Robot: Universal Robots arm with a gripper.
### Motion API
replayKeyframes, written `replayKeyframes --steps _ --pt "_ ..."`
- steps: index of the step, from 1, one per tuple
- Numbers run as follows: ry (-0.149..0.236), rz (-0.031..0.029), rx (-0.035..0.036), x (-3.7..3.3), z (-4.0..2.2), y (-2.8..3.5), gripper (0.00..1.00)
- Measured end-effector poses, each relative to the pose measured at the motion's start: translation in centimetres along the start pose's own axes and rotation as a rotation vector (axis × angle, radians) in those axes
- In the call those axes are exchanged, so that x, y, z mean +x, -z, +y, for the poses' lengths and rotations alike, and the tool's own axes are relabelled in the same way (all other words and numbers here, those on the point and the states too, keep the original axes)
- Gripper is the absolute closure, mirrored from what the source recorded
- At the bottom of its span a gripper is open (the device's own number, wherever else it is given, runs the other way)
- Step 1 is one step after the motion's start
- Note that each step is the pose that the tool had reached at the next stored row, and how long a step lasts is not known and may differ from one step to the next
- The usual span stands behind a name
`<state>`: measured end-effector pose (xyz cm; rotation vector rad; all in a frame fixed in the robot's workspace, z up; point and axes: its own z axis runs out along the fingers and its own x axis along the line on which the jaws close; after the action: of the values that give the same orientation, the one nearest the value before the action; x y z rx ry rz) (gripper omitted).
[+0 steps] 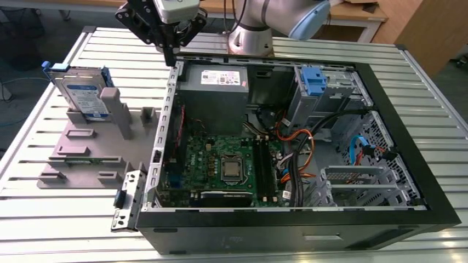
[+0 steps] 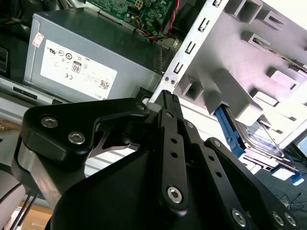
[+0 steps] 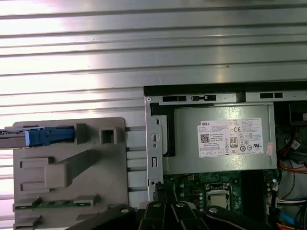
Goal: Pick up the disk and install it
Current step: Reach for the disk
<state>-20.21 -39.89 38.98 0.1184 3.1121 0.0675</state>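
Observation:
The disk [image 1: 82, 94] stands upright on its edge in a slot of the grey holder plate [image 1: 84, 159] at the exterior view's left, silver with a white-and-blue label and blue side rails. In the second wrist view its blue rail and silver body [image 2: 261, 143] show beyond the holder; in the first wrist view it is edge-on [image 3: 41, 136]. My gripper [image 1: 170, 59] hangs over the case's back left corner, to the exterior view's right of the disk and apart from it. Its black fingers [image 2: 169, 103] are shut together with nothing between them, and the tips [image 3: 159, 191] sit near the case's wall.
The open computer case [image 1: 409, 164] lies on a slatted metal table [image 1: 51, 219]. Inside are a grey power supply [image 1: 212, 93], the green motherboard [image 1: 219, 164], cables, and a drive cage with a blue latch [image 1: 313, 82]. The arm's base [image 1: 252, 38] stands behind the case.

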Motion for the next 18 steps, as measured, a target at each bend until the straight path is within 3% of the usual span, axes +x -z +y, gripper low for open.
replayKeyframes --steps 18 --pt "0.0 -0.0001 0.0001 2.8 0.05 -0.53 0.89"
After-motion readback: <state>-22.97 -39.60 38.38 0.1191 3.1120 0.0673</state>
